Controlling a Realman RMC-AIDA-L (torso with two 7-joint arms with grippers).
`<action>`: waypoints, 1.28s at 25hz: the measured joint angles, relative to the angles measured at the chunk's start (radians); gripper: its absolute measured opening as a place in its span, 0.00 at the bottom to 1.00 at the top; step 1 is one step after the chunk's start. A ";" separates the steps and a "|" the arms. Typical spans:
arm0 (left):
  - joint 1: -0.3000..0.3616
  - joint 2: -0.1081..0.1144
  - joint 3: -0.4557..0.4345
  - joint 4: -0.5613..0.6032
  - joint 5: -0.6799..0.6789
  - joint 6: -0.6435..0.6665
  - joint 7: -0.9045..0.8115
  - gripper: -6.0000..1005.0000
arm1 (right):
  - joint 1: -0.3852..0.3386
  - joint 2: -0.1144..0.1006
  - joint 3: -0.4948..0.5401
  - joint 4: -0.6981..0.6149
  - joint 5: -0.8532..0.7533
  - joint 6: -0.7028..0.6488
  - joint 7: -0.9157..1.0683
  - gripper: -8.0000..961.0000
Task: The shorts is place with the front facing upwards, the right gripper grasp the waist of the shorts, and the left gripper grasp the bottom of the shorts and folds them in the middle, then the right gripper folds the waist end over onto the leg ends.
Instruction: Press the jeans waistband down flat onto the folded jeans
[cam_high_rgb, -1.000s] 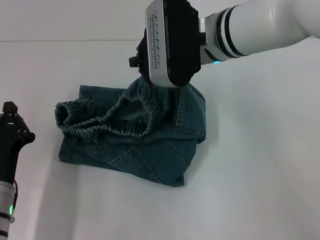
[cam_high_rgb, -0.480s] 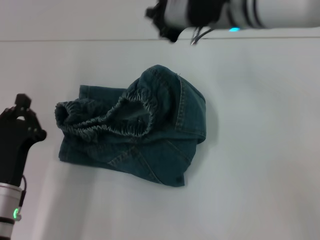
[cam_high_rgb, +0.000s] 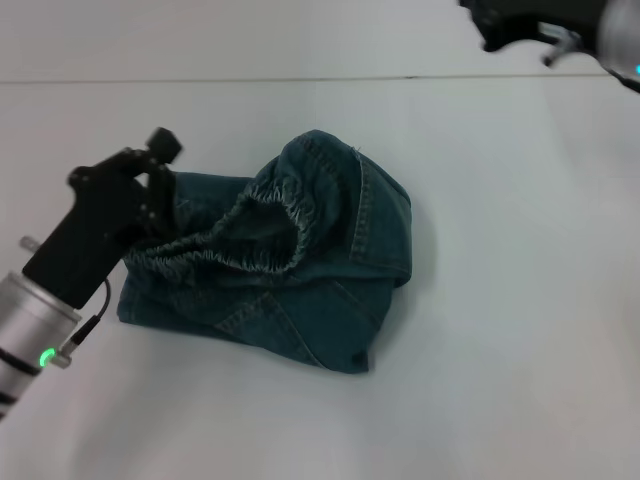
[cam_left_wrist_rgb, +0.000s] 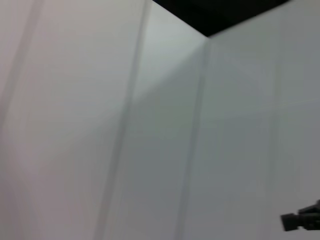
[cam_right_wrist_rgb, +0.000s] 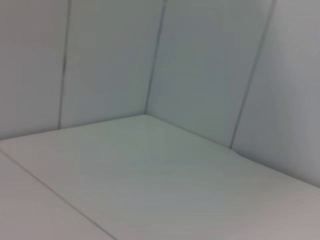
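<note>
- On our left, we are bringing the left end effector in from the left edge of the view; a second ago it was parked low and well clear, and now it is sitting over the left end of the shorts, right at the gathered waistband. Its fingers are closed, but we cannot tell whether they are touching the denim.
- In the middle, the shorts are lying bunched on the table, folded over with the ruffled waistband bulging open on top and a stitched pocket panel draped toward the right. Their heap is looking the same as half a second ago.
- On our right, we are pulling the right end effector up and away to the far right corner; a second ago it was hanging directly over the cloth. It is grasping nothing, well apart from the shorts, though its finger state is not visible.
- We are reading this as a handover: the right arm is clearing out and the left arm is taking the next touch, probably tidying the loose waistband.
</note>
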 joint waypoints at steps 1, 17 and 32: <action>-0.026 0.010 0.012 0.025 0.025 0.000 -0.066 0.01 | -0.030 0.000 0.007 -0.002 0.040 -0.003 -0.032 0.06; -0.263 -0.105 0.671 1.004 0.034 0.089 -1.052 0.47 | -0.168 0.004 0.030 0.038 0.180 -0.003 -0.188 0.08; -0.234 -0.103 1.220 1.373 0.066 0.069 -1.616 0.88 | -0.139 -0.004 0.268 0.231 0.204 -0.664 -0.425 0.10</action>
